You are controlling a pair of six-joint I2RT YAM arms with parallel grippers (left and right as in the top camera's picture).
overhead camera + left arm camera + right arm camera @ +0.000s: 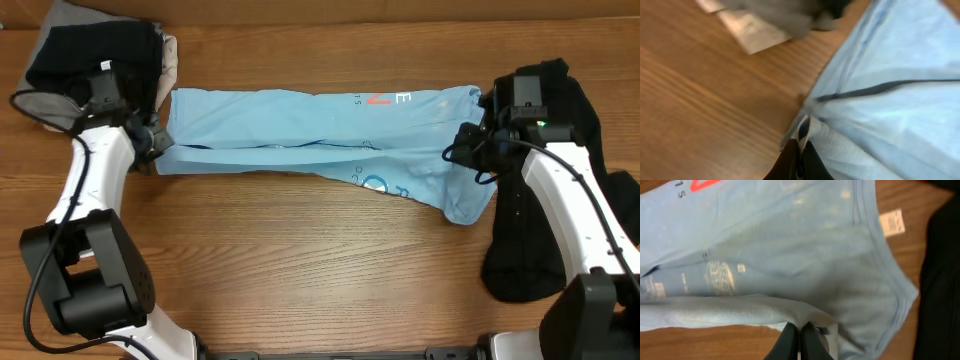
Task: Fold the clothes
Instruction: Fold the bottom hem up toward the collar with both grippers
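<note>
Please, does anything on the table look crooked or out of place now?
Yes. The blue shirt is folded unevenly: near the right gripper its end flares wide and slanted, while near the left gripper it is narrow. Both grippers pinch its fabric. Nothing looks spilled or torn.

A: Where does the overhead view sit?
B: High above, facing straight down on the whole tabletop (300, 250) and both arms.
A: And the wrist views?
B: Very near, looking past the left gripper (799, 147) and right gripper (800, 332) at opposite ends of the light blue T-shirt (300, 125), which overhead shows whole.
</note>
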